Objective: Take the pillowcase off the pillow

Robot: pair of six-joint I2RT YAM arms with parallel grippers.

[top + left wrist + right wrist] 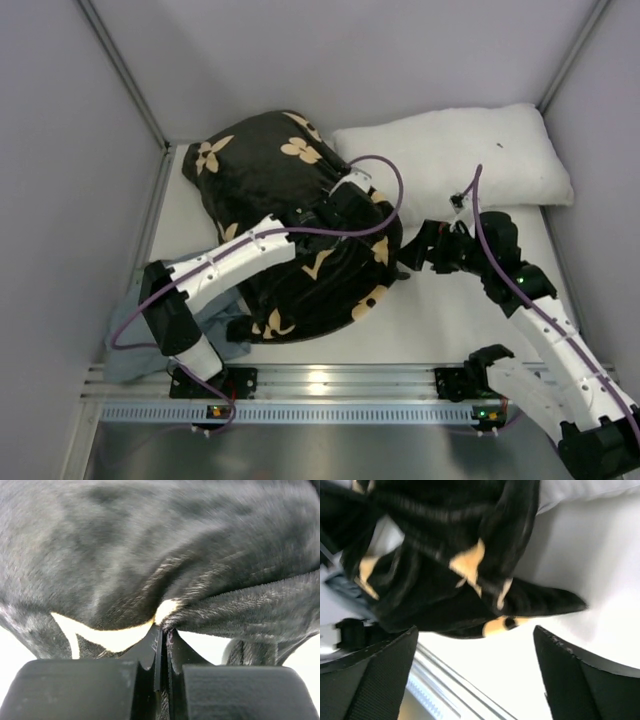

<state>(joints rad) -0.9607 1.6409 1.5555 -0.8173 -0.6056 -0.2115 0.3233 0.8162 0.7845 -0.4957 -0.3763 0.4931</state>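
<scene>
The pillowcase lies bunched and plump on the left-centre of the worktop. The pillow lies bare, so it is already out of the cover and the stripping step is done. The left gripper sits on top of the mound. In its wrist view its fingers are pressed together on a fold of the black fabric, right at a tan petal. The right gripper hangs just beside the cover's right edge, spread wide with nothing between its fingers, and a pointed corner of the cloth lies just beyond it. The plain white pillow rests behind, touching the cover. Next, the empty cover likely needs to be laid aside, away from the bare pillow
</scene>
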